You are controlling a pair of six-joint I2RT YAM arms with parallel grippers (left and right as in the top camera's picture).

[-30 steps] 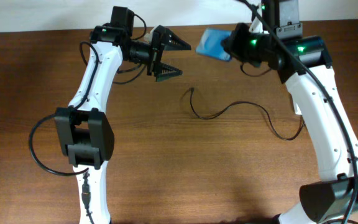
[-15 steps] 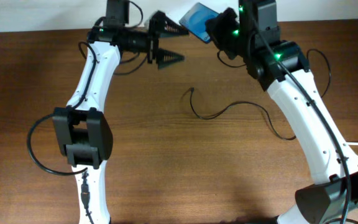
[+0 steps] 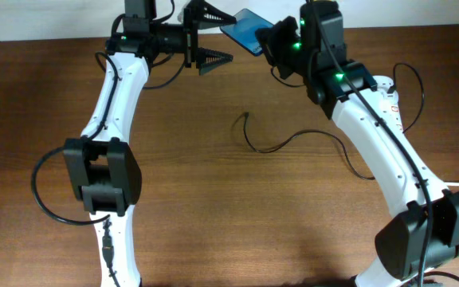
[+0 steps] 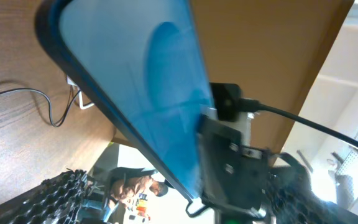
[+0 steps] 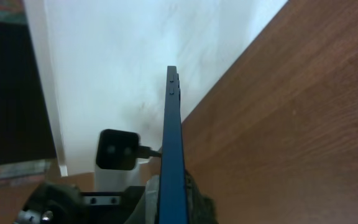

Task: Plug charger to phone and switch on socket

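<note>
Black right gripper (image 3: 276, 41): clamped hard on one end of the slim smartphone with the black frame and bright blue screen (image 3: 244, 29). It holds the handset out at the far edge of the brown wooden table (image 3: 213, 207), and it looks lifted clear of the wood.

Phone attitude: tilted. The right wrist view catches it dead edge-on (image 5: 171, 155) against the pale wall (image 5: 104, 68). In the left wrist view the blue glass (image 4: 148, 93) fills about a third of the picture.

Black left gripper (image 3: 228, 37): jaws spread wide and holding nothing, and the phone's free end pokes in just beside its fingertips.

Step in hand: looks like a hand-across, or a second grip to steady the handset for plugging.

Doing it well: the left fingers should close flat across the two broad faces, not the thin edges. The right should give up its hold only once that grip is firm. Leave the port end bare, though I cannot tell from here which end that is.

Thin black charger cable (image 3: 319, 132): loose and snaking on the table, well apart from both grippers, with its small connector (image 3: 245, 116) pointing up-table, unplugged.

White power strip with red-marked switches (image 3: 390, 104): only a sliver shows behind the right arm. The switch position is too hidden to call.

Watch-out: that narrow end grip could let the phone swing if the left jaws nudge it before closing.
</note>
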